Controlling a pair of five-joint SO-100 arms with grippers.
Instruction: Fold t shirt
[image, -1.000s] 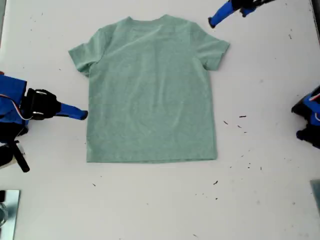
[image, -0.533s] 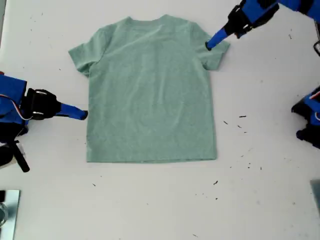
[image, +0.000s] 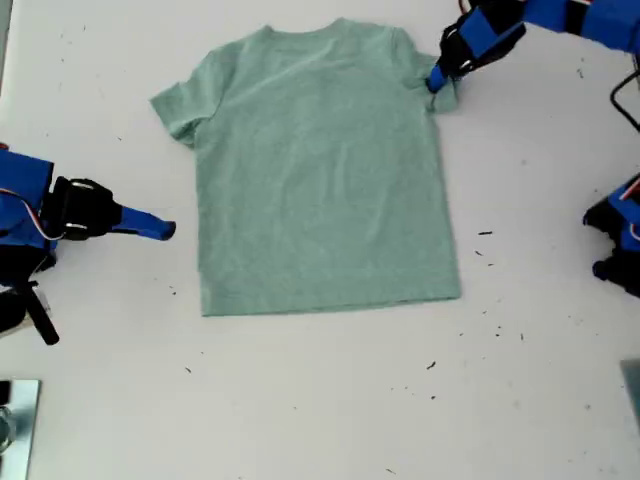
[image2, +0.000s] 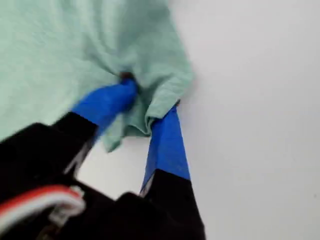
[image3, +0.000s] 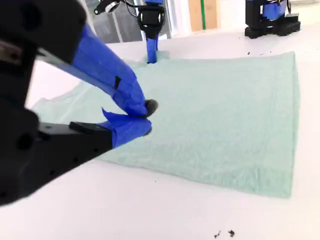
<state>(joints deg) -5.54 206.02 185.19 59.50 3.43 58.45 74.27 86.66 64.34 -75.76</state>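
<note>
Up close, the blue fingers (image2: 167, 142) of my first gripper (image2: 145, 107) are clamped on a bunched fold of sleeve cloth, the fabric puckered into creases between them. In the exterior view this gripper (image: 437, 79) sits on the sleeve toward that view's upper right, its arm reaching in from the top right corner.

My second gripper (image3: 137, 117) has its blue fingertips (image3: 131, 95) drawn together on nothing, the tips touching just above the white table (image3: 165, 210), beside the shirt's edge but apart from it. In the exterior view it (image: 160, 228) points in from the exterior view's left, with a strip of bare table between it and the cloth.

The t shirt (image: 320, 165) is plain pale mint green, short-sleeved, round-necked and unprinted (a faint heathered fleck shows in the weave). It lies flat and spread open on the table (image: 300, 400), neck toward the top of the exterior view, hem toward the bottom, body slightly skewed so the hem runs a little uphill to that view's right. Apart from the pinched sleeve it is smooth.

Small dark specks (image: 485, 234) dot the table to the exterior view's right of the hem.
</note>
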